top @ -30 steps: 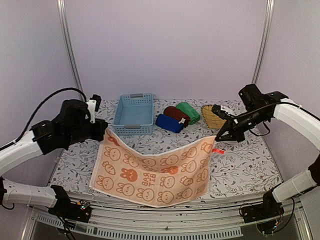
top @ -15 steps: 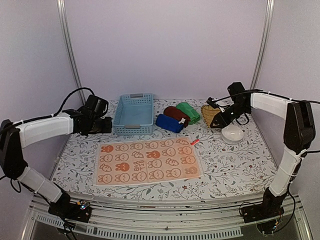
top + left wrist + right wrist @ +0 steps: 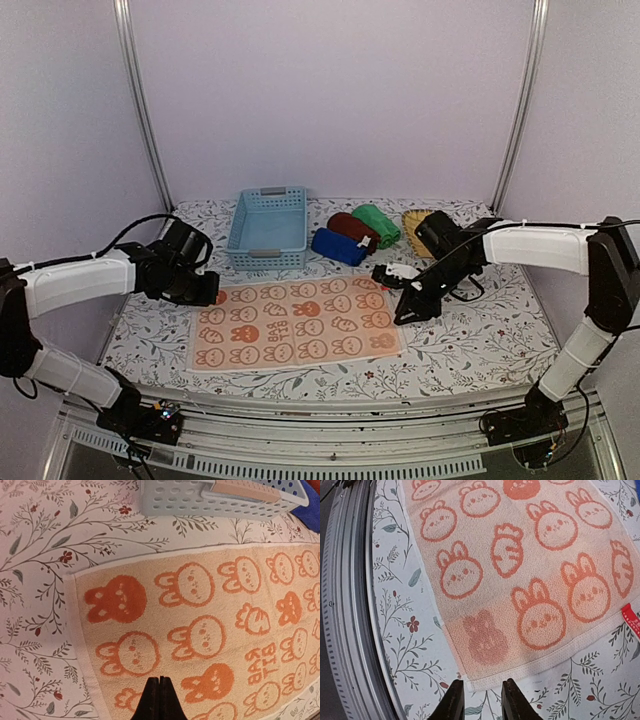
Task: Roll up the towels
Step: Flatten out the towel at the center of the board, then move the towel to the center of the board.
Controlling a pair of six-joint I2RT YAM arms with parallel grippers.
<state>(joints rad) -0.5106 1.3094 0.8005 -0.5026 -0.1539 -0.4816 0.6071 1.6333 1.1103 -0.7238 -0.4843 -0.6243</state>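
A pale peach towel (image 3: 295, 322) with orange rabbit pattern lies spread flat on the table. My left gripper (image 3: 207, 296) hovers at its left end; in the left wrist view its fingers (image 3: 159, 680) are shut together, empty, above the cloth (image 3: 200, 630). My right gripper (image 3: 406, 311) is over the towel's right end. In the right wrist view its jaws (image 3: 481, 686) stand apart, with the towel's near corner (image 3: 472, 677) lying on the table between them, ungripped. Rolled blue (image 3: 338, 246), maroon (image 3: 352, 228) and green (image 3: 377, 224) towels lie at the back.
A light blue plastic basket (image 3: 268, 228) stands at the back left, just beyond the towel's far edge (image 3: 220, 497). A yellow wicker tray (image 3: 420, 228) sits at the back right behind the right arm. The table's metal front rail (image 3: 345, 605) runs close to the right gripper.
The towel, held up by both grippers a second ago, now lies flat. Both arms have since come down to its ends; the left jaws are shut, the right jaws are partly open.
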